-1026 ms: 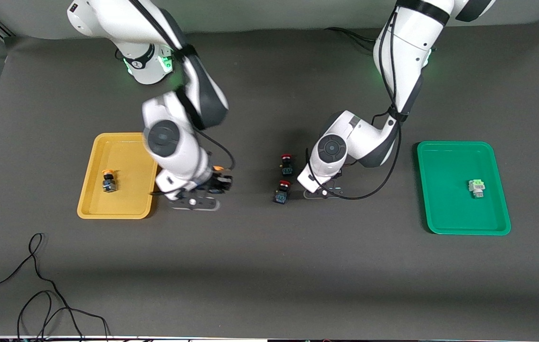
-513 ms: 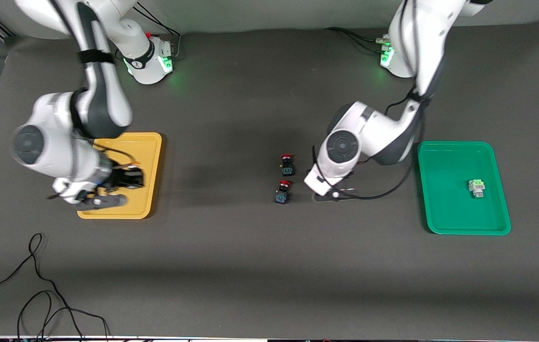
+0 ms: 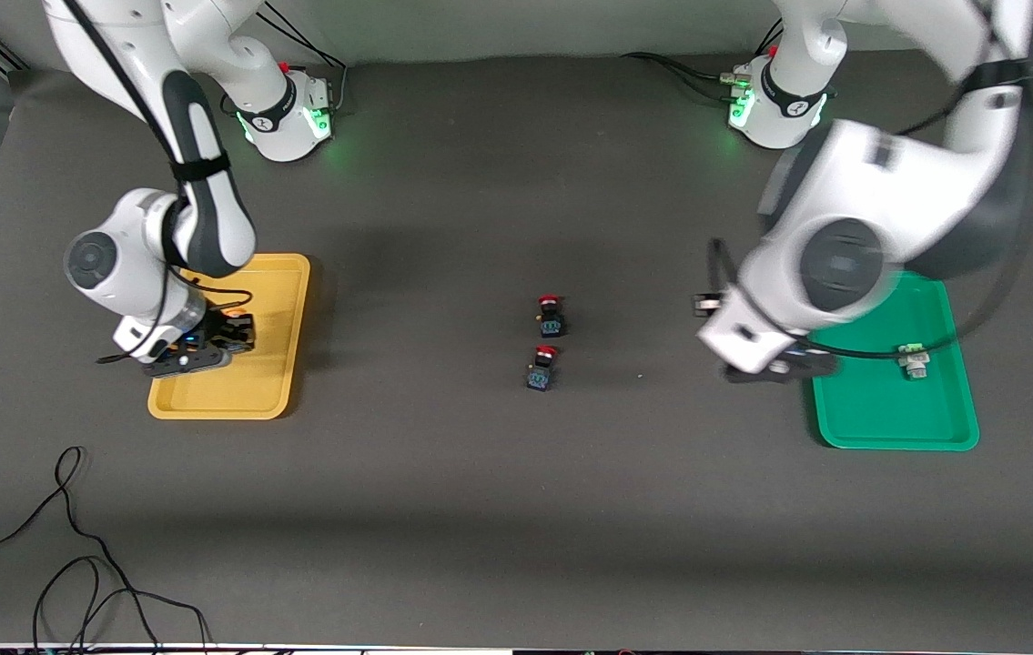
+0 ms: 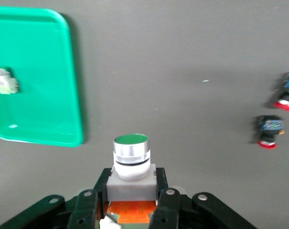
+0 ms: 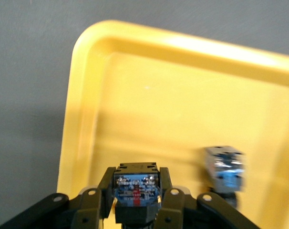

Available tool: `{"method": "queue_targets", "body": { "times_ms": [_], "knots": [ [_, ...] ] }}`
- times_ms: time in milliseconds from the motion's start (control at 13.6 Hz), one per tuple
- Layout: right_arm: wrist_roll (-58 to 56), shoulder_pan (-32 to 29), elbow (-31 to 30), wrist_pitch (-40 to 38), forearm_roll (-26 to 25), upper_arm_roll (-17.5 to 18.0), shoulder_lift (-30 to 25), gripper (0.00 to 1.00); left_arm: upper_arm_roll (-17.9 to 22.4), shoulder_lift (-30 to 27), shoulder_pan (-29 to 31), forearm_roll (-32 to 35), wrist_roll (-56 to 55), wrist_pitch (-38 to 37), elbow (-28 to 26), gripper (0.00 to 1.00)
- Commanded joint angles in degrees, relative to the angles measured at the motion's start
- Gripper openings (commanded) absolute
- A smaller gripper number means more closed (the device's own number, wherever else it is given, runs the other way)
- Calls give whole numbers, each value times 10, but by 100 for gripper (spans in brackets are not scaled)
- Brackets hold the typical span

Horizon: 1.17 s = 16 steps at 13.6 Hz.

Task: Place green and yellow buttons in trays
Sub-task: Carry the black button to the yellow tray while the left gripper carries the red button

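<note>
Meanwhile, the left gripper [image 4: 131, 200], pinching the green-capped button [image 4: 131, 160], had swung toward the green tray [image 3: 953, 428]; the right gripper [image 5: 136, 202], clamping a dark-bodied button [image 5: 136, 191], had reached the yellow tray [image 3: 284, 273], so both releases seemed near.

Two red-capped buttons with dark bodies sit close together near the middle of the dark grey desk [image 3: 498, 509], one [image 3: 550, 315] a little farther from the front camera than the other [image 3: 541, 367]. Both lie on bare desk, well apart from anything else on it. A thin black cable [image 3: 70, 564] lies in loose loops on the desk close to the front camera, toward the right arm's end.
</note>
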Motion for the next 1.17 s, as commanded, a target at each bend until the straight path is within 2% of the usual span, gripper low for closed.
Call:
{"method": "queue_targets", "body": {
  "times_ms": [0,73,147,220,366,513,660,806,953,1099],
  "knots": [
    [-84,10,13,7,104,2,56,29,-5,-9,90,16,143,-30,-5,0],
    [-87,10,15,6,110,2,58,29,-5,-15,115,33,188,-18,-23,0],
    [-80,10,17,4,110,6,57,48,-5,-18,134,49,218,-3,-41,0],
    [-77,9,26,1,110,8,57,97,-5,-26,152,55,239,20,-62,0],
    [-69,11,34,-6,108,4,47,100,-5,-46,187,64,295,100,-133,0],
    [-50,11,72,-60,92,-14,44,100,-4,-71,221,67,336,217,-237,0],
    [6,11,140,-149,12,-40,43,100,-3,-82,226,67,335,347,-347,0],
    [48,11,224,-272,-36,-57,40,100,0,-71,244,77,336,484,-437,0],
    [58,11,291,-366,-61,-77,36,100,1,-41,263,80,336,609,-497,0],
    [68,11,347,-446,-82,-93,26,100,1,-13,275,80,337,675,-518,0]
  ]
}}
